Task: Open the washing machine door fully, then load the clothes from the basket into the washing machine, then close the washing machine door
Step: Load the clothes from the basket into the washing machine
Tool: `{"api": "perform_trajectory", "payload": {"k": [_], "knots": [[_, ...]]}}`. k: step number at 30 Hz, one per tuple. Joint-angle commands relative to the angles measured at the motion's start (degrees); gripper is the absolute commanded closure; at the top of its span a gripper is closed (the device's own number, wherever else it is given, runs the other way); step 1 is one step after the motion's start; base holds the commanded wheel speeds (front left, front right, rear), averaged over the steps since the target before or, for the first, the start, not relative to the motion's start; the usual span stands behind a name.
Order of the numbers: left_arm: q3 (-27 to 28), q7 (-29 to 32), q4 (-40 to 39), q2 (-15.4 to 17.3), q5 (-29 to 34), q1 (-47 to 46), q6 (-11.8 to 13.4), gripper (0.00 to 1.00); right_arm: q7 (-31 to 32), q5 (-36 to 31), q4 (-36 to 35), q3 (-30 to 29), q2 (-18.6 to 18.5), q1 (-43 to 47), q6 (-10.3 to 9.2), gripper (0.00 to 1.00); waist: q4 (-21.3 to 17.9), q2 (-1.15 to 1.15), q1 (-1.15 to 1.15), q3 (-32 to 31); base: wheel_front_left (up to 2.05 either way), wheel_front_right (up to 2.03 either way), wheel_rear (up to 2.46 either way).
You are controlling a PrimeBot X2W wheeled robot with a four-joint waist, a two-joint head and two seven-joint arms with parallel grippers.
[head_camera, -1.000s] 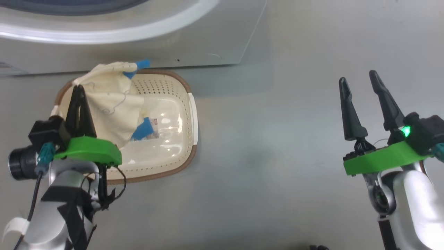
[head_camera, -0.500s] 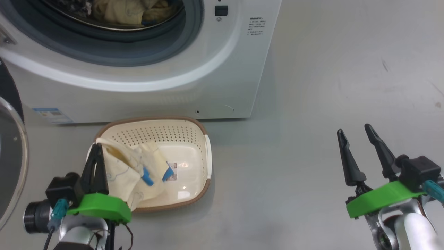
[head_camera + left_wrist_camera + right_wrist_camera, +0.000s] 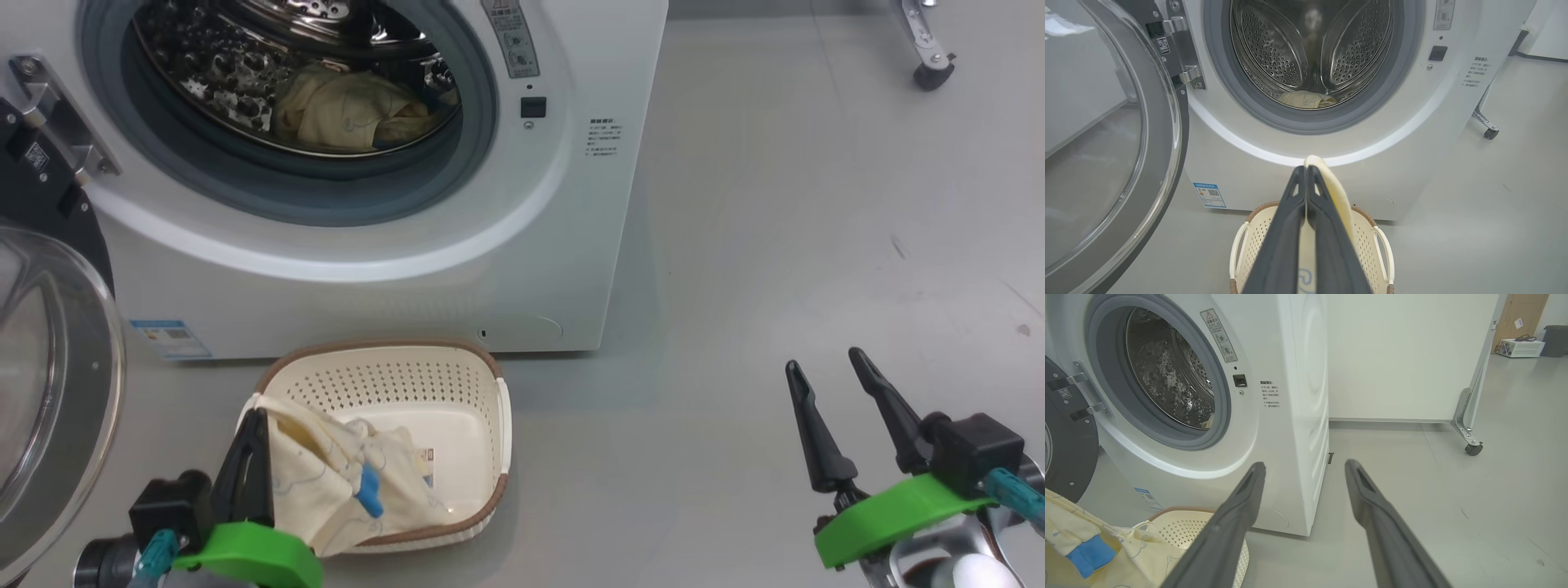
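Note:
My left gripper (image 3: 255,420) is shut on the pale yellow clothes (image 3: 326,490), which hang with blue trim over the near left of the cream basket (image 3: 457,384). In the left wrist view the shut fingers (image 3: 1290,228) pinch a fold of the clothes (image 3: 1331,183) above the basket (image 3: 1372,241). The washing machine (image 3: 506,269) stands behind, its door (image 3: 49,392) swung open to the left, more yellow fabric (image 3: 343,110) lying in the steel drum. My right gripper (image 3: 824,371) hovers open over bare floor at the right, holding nothing; its fingers (image 3: 1241,506) point past the machine's corner.
The basket sits on the grey floor right against the machine's front. A white panel on a castor (image 3: 1472,448) stands behind and right of the machine. Open floor stretches right of the basket, under my right gripper.
The head camera has tilted up, bringing the drum and open door into view. My left gripper keeps its hold on the clothes, now lifted higher over the basket's near left. The right gripper stays open.

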Motion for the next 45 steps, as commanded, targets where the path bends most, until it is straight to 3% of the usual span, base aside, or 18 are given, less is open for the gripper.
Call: {"api": "perform_trajectory", "payload": {"k": [1, 28, 45], "knots": [[2.4, -0.2, -2.1, 1.8, -0.5, -1.8, 5.9, 1.0, 0.1, 0.4, -2.2, 1.2, -0.4, -1.0, -0.16, 0.0, 0.0, 0.0, 0.01, -0.3, 0.0, 0.0, 0.0], [1.6, 0.4, -3.5, 2.3, -0.3, -2.2, 6.9, 1.0, 1.0, 0.5, -3.0, 1.0, -0.4, 0.0, -0.16, 0.0, 0.5, 0.0, 0.01, -0.5, 0.0, 0.0, 0.0], [2.7, 3.8, 2.4, 3.0, -2.8, -13.5, 3.2, 1.0, -0.5, 2.0, -2.5, 2.8, -0.4, -3.9, -0.16, 0.0, -2.2, 0.0, 0.01, 6.7, 0.0, 0.0, 0.0]]}}
